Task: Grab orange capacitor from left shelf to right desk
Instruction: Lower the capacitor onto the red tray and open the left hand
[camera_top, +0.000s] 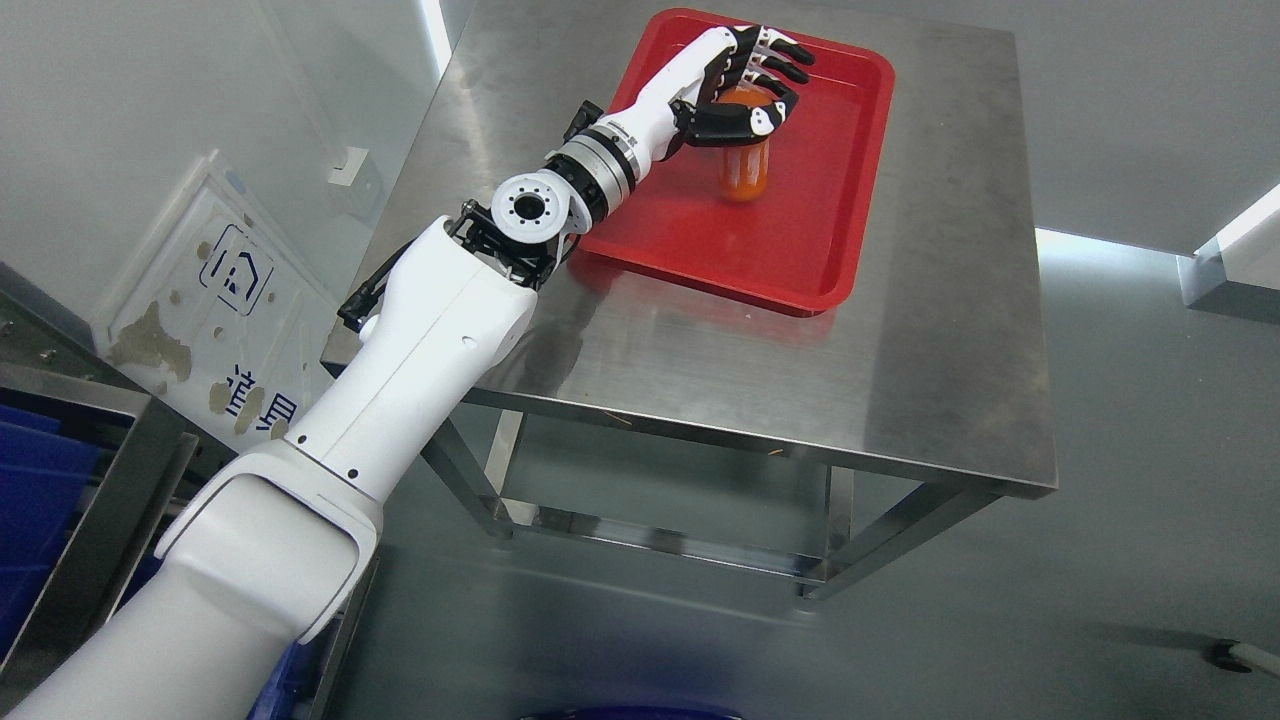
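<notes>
left hand (735, 85): over the tray, fingers curled round top of capacitor
capacitor (745, 160): orange, upright, held over tray
tray (800, 270): red, on steel desk (930, 350)

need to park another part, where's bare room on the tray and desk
The red tray is bare along its near edge and right side. The steel desk is free right of the tray and along its front edge. Crowded: the tray's far middle, where the left hand is at the orange capacitor.
</notes>
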